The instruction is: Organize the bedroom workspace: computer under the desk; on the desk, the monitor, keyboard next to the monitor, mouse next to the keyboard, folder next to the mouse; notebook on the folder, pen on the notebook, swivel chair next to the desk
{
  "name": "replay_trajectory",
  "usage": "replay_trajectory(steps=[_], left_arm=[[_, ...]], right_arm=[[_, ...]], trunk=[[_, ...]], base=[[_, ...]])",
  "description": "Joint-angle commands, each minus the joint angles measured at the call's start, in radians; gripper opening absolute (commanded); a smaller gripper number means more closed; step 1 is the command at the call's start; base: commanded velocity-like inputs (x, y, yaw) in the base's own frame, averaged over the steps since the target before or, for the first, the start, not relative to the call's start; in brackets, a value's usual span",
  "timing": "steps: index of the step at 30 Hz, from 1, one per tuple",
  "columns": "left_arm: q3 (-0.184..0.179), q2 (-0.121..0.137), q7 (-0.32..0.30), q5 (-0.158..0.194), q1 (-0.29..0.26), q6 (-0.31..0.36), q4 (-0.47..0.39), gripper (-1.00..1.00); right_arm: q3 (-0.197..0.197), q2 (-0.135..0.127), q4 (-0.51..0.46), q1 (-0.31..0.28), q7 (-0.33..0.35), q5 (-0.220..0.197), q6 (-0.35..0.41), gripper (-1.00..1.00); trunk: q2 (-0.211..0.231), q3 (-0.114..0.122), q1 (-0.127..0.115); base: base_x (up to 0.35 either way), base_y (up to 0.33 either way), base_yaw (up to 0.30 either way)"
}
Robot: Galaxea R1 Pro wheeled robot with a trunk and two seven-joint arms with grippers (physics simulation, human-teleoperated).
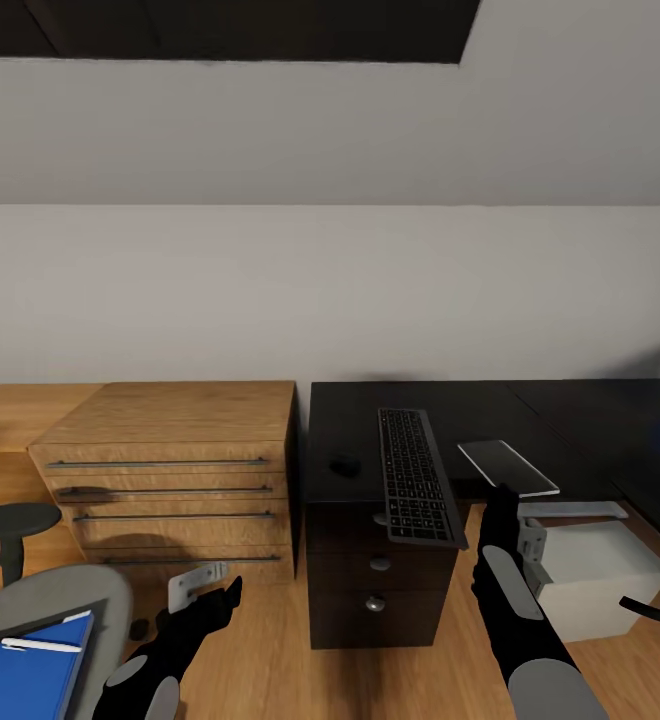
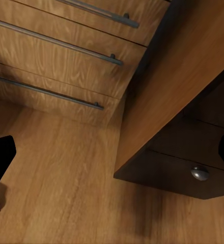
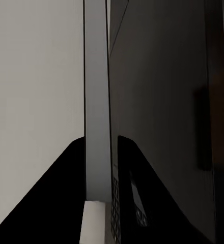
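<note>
My right gripper [image 1: 500, 495] is shut on the near edge of a thin dark slab with pale edges, the notebook [image 1: 510, 467] by its look, held just above the black desk [image 1: 560, 420]. The right wrist view shows the notebook [image 3: 96, 101] edge-on in that gripper [image 3: 99, 147]. The keyboard [image 1: 415, 475] lies on the desk with its near end overhanging, and the mouse [image 1: 345, 465] sits left of it. At the lower left the swivel chair [image 1: 65, 600] carries the blue folder [image 1: 30, 675] with the pen [image 1: 40, 645] on it. My left gripper [image 1: 220, 598] hangs open over the floor. The monitor is out of view.
A low light-wood drawer cabinet [image 1: 170, 470] stands left of the desk's black drawers [image 1: 375, 575]. A pale box [image 1: 595, 570] sits on the wood floor by my right arm. A dark round pad on a post [image 1: 12, 522] stands at the far left.
</note>
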Motion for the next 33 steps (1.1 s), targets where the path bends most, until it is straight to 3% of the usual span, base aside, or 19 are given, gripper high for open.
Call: replay_trajectory(steps=[1,32,33], left_arm=[[-0.001,0.0,0.009,0.01,-0.001,0.003,-0.001,1.0],[-0.001,0.003,0.009,0.009,-0.001,0.003,-0.001,1.0],[-0.001,0.003,0.009,0.009,-0.001,0.003,-0.001,1.0]], right_arm=[[-0.002,0.001,0.0,-0.001,0.009,-0.011,-0.001,-1.0],[-0.001,0.0,-0.001,0.0,0.007,-0.008,0.001,-1.0],[-0.001,-0.001,-0.001,0.0,0.007,-0.008,0.001,1.0]], trunk=[[-0.001,-0.001,0.0],[-0.001,-0.001,0.0],[-0.001,-0.001,0.0]], base=[[0.0,0.0,0.0],[0.017,0.0,0.0],[0.0,0.0,0.0]])
